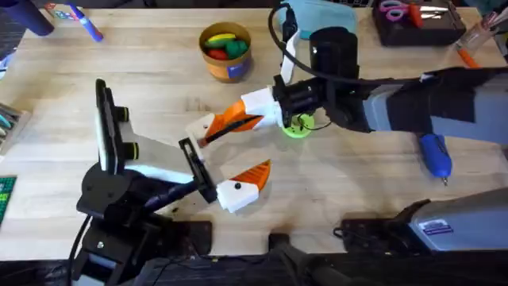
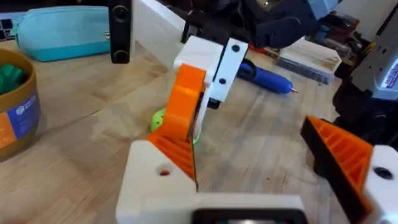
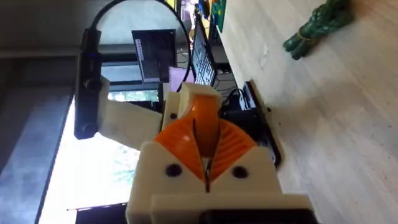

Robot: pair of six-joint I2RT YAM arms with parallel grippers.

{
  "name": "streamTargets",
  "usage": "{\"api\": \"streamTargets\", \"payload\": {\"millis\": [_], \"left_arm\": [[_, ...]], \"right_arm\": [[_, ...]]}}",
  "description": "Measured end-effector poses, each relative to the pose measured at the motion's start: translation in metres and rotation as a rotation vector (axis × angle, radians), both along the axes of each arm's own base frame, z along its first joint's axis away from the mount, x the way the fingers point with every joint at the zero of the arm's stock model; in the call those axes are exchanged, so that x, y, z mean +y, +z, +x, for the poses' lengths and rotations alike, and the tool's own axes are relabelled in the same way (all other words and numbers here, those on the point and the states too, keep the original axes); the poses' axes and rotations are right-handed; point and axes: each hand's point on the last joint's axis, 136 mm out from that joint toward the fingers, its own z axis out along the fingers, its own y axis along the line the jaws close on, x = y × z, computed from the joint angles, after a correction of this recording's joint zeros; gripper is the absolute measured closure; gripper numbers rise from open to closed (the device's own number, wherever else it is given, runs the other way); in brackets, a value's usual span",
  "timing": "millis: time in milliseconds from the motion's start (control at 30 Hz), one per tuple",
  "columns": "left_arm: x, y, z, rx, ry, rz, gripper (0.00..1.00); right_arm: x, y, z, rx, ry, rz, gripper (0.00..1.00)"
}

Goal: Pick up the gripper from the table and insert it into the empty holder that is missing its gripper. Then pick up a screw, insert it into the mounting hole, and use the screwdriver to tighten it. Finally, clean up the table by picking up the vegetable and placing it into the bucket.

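One vegetable (image 1: 298, 127), one bucket (image 1: 226, 51), one screwdriver (image 1: 435, 153), center to right of frame. My right gripper (image 1: 208, 135) is closed on the loose gripper finger, and my left gripper (image 1: 255, 176) is open.

One bucket (image 1: 226, 52), one screwdriver (image 1: 435, 154)

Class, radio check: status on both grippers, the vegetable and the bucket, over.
Right gripper shut on the loose gripper finger. Left gripper open, empty. Vegetable on table, not bucketed. Bucket upright, already holds toys.

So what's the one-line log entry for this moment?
left gripper: open, empty | right gripper: shut, mid-table | dark-green bundled vegetable: on table, ungrasped | tan-orange round bucket: holds other toys
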Motion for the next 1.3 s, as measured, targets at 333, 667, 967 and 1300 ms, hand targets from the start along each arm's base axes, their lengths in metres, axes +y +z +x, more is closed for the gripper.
{"api": "streamTargets", "payload": {"millis": [333, 667, 967, 1300], "left_arm": [[0.000, 0.000, -0.001, 0.001, -0.006, 0.000, 0.009], [-0.003, -0.001, -0.007, -0.002, -0.047, 0.003, 0.009], [-0.007, -0.001, -0.014, 0.000, -0.092, 0.002, 0.009], [-0.008, -0.001, -0.017, 0.002, -0.109, 0.002, 0.009]], "right_arm": [[0.004, -0.001, -0.001, -0.040, 0.000, -0.001, 0.991], [0.008, 0.000, -0.011, -0.049, 0.039, 0.009, 0.789], [0.008, 0.006, -0.015, -0.069, 0.073, 0.040, 0.430], [0.007, 0.004, -0.018, -0.077, 0.089, 0.042, 0.113]]}}
